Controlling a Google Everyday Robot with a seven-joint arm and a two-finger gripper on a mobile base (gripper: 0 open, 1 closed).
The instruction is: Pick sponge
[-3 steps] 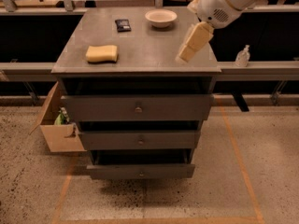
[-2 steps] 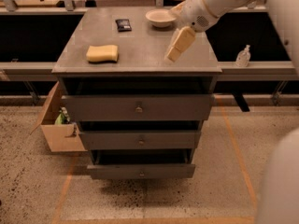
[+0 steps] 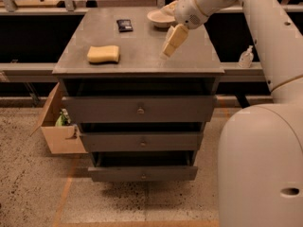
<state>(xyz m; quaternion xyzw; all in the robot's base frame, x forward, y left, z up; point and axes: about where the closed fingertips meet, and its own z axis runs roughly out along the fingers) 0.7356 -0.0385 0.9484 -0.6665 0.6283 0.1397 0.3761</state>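
Observation:
The sponge [image 3: 103,54] is a pale yellow foam block lying flat on the grey cabinet top [image 3: 137,41], near its front left edge. My gripper [image 3: 169,48] hangs from the white arm over the right middle of the cabinet top, its pale yellow flat fingers pointing down and to the left. It is well to the right of the sponge, roughly a sponge-and-a-half's width away, and holds nothing that I can see.
A cream bowl [image 3: 160,17] sits at the back right, partly behind my wrist. A small black packet [image 3: 124,25] lies at the back centre. The cabinet has three drawers, the lowest [image 3: 142,173] pulled out. A cardboard box [image 3: 59,126] stands on the floor at left. A soap bottle [image 3: 245,57] stands on the right ledge.
My gripper has moved left across the cabinet top, closer to the sponge. The arm's body now fills the right side of the view. The sponge has not moved.

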